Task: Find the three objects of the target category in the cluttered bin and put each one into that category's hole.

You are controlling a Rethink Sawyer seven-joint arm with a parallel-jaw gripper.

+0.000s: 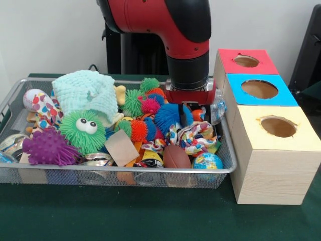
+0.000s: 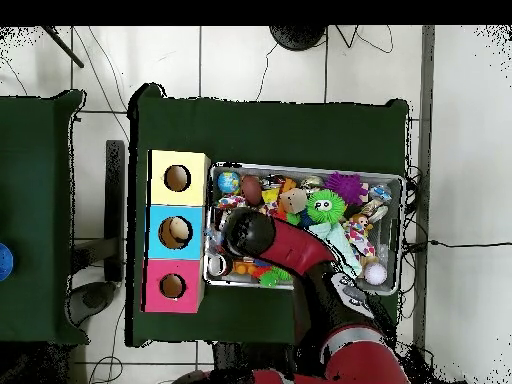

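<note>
The arm point(image 1: 165, 25) reached down into the wire bin point(image 1: 15, 95) on the green counter point(image 1: 150, 221), and the jaws were sunk among the toys at the blue spiky ball point(image 1: 168, 116); they were open, though whether they had hold of anything could not be told. Just beside the jaws, on the side of the boxes, lay a clear plastic bottle point(image 1: 218, 106). Below them in the front view sat a patterned cloth ring point(image 1: 195, 135), a small brown football point(image 1: 176, 156) and a globe ball point(image 1: 207, 161). Farther off on the other side were a green spiky ball with eyes point(image 1: 83, 129), a purple spiky toy point(image 1: 49, 148) and a mint cloth point(image 1: 85, 93). Outside the bin, next to the bottle side, stood the red box point(image 1: 246, 63), blue box point(image 1: 260, 90) and yellow box point(image 1: 276, 128), each with a round hole on top.
</note>
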